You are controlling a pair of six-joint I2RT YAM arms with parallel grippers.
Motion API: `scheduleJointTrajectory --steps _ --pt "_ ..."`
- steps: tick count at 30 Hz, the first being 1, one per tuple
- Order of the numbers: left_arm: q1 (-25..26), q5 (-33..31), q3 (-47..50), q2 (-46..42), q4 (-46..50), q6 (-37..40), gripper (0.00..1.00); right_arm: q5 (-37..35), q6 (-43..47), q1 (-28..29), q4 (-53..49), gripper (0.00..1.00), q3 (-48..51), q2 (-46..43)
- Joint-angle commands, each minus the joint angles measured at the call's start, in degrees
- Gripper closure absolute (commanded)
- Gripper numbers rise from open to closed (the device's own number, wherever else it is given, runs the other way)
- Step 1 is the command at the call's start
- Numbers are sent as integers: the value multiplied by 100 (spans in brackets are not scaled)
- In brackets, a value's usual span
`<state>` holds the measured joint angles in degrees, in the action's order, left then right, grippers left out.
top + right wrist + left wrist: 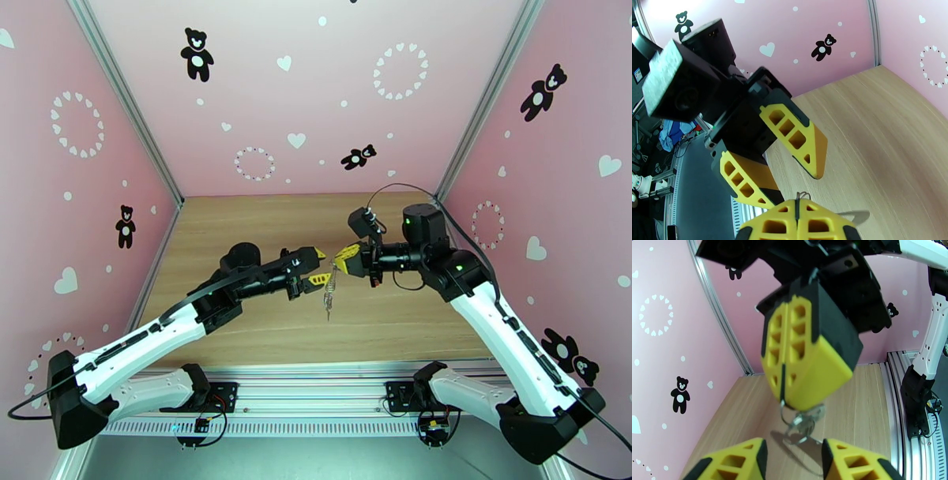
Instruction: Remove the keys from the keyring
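Wood-grain counter runs under both arms in the overhead view, boxed in by pink walls printed with bears and hearts. Your right pincer is clamped on the top of the keyring, which dangles above the middle of the counter, probably so the other arm can work at it freely. Your left pincer stands open just left of it.

From the left wrist, the keys hang in a blurred cluster under the closed right tips.

From the right wrist, thin wire pokes out of the shut tips.
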<state>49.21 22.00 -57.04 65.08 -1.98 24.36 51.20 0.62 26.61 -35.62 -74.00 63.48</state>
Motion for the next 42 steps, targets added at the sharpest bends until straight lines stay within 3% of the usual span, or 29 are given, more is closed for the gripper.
scheduleJointTrajectory --steps 1,13,27,42 --pt "-43 199 -232 88 253 -2 62 147 145 -14 -72 100 -178 11" --pt "-43 204 -377 389 339 51 75 92 140 -15 -62 100 -195 -53" --pt "-52 211 -361 341 417 80 99 -328 227 -8 -41 100 -23 -212" --pt "-264 648 201 -88 -420 -712 100 -589 299 -19 -21 100 219 -470"
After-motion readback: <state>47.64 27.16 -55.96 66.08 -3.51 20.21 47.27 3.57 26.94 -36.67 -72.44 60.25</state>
